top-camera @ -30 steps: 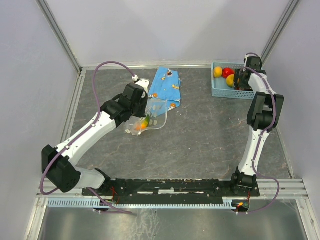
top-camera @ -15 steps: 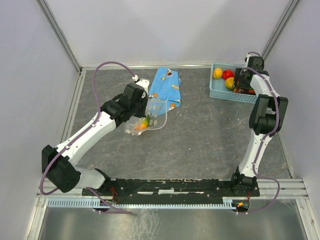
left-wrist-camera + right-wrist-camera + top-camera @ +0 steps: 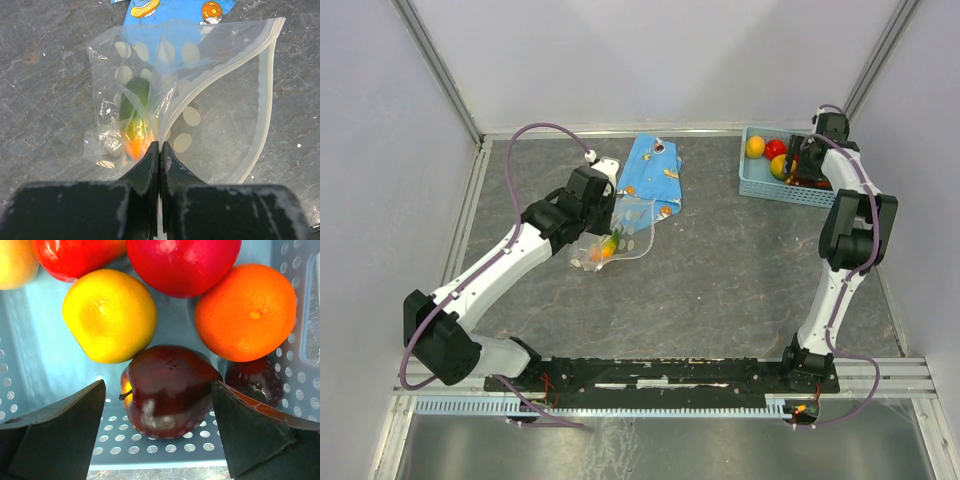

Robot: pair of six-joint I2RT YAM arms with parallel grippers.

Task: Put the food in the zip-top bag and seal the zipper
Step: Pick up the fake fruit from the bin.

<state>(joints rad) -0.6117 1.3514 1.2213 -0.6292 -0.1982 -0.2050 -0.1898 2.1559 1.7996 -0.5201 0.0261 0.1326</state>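
The clear polka-dot zip-top bag [image 3: 210,100] lies on the grey table [image 3: 720,270], also in the top view [image 3: 620,235], with a green and orange toy fruit [image 3: 134,112] inside. Its whitish zipper [image 3: 262,95] runs along the open mouth. My left gripper [image 3: 159,146] is shut on the bag's edge. My right gripper [image 3: 157,402] is open inside the light-blue basket [image 3: 765,180], jaws on either side of a dark red apple [image 3: 167,390]. A yellow fruit [image 3: 110,315], an orange one [image 3: 245,312], red ones [image 3: 182,265] and a dark purple one [image 3: 255,380] lie around it.
A flat blue wrapper with orange prints [image 3: 650,175] lies just behind the bag. The basket stands at the back right corner against the frame rail. Enclosure walls ring the table.
My right gripper has risen a little in the basket, and the basket has shifted slightly. The left arm and the bag have not moved.
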